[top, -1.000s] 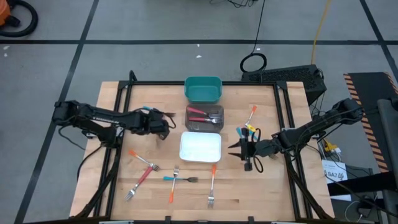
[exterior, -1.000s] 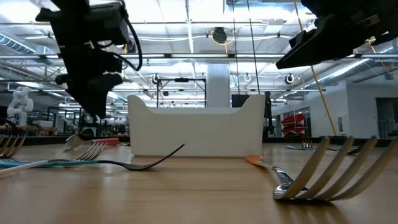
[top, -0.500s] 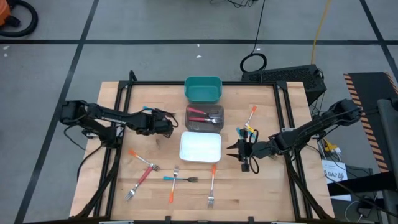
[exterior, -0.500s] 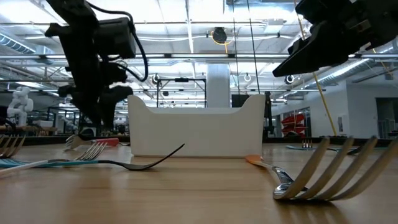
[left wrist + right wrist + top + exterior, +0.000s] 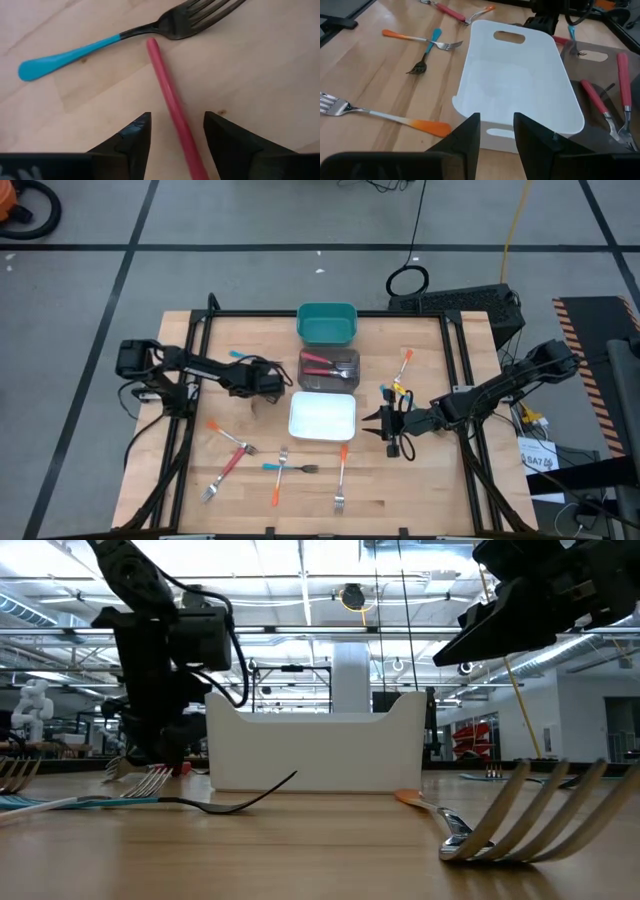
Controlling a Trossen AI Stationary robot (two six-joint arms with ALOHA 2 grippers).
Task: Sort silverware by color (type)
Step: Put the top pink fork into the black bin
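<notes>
Red fork handle [image 5: 172,107] between open left jaws | blue fork [image 5: 120,40] just beyond

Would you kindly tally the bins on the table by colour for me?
Teal bin: 1
Dark bin: 1
White bin: 1
Total: 3

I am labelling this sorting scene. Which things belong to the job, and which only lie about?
Job: red plastic-handled metal fork under the left pincer; blue-handled dark fork beside it; orange-handled silver fork; white rectangular bin; teal bin; dark bin.
Lying about: black cable coil on the floor.
</notes>
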